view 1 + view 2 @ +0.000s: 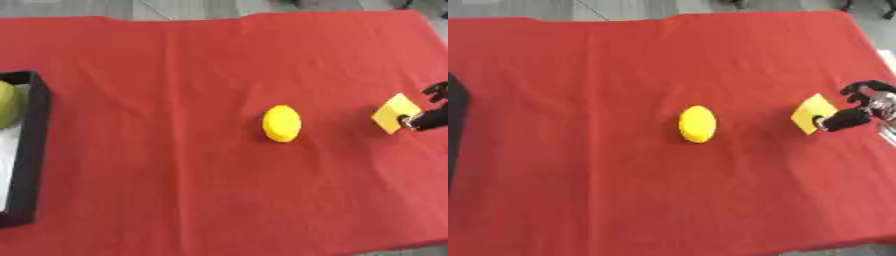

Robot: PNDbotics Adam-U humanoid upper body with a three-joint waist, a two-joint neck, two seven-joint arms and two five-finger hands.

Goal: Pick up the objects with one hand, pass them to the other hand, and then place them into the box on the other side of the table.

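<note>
Red cloth [219,200] covers the whole desk, lying mostly flat with a few soft creases, and grey floor shows past its far edge. At the left edge of the left eye view sits the black box [33,150], its long dark wall running toward the camera; inside it a rounded green object [7,105] rests at the far end on a pale lining. Near the middle of the cloth lies an oval yellow object [282,123], alone and well apart from both the box and the robot's hand. Over on the right side of the desk a thick yellow block stands tilted, one corner up. Coming in from the right edge, the right hand [866,107] is at that piece: its fingers [859,89] are open, and a dark fingertip presses against the block's near right edge, though whether the piece is lifted clear of the cloth or touching it cannot be told. No left hand shows in either view
</note>
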